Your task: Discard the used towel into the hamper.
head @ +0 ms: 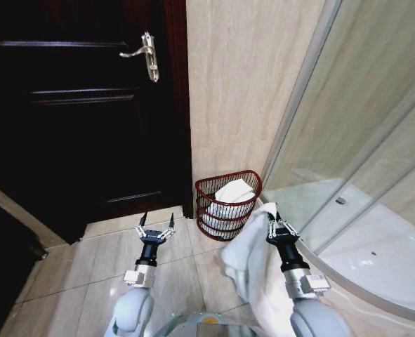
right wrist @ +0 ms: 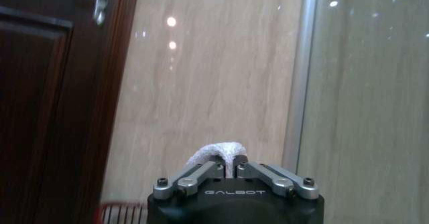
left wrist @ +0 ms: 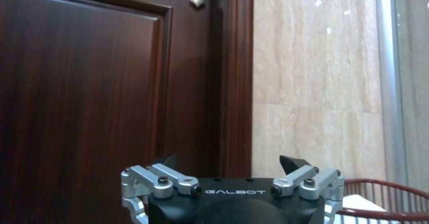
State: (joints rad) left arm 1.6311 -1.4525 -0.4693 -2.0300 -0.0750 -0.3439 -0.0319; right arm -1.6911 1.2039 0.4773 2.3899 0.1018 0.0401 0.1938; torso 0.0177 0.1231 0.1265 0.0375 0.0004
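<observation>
So the white terry-cloth towel is hanging off my right gripper, pinched right at its top edge. In the right wrist view the jaws are squeezed together on a little hump of the white fabric poking up between them. The rest of it is draping down along the right arm, bunching in front of the forearm, down on the floor.

The small round dark red wire-mesh hamper is sitting on the floor in the corner, up against the beige stone-look wall and just beside the dark wooden door's frame. There's white cloth already lying inside it, below the rim. The gripper holding the towel is hovering just beside the hamper's rim, on the side nearer the curved glass shower enclosure.

My left gripper is hanging out over the pale floor tiles, in front of the dark wooden door with the silver lever handle. Its fingers are spread wide and gripping nothing.
</observation>
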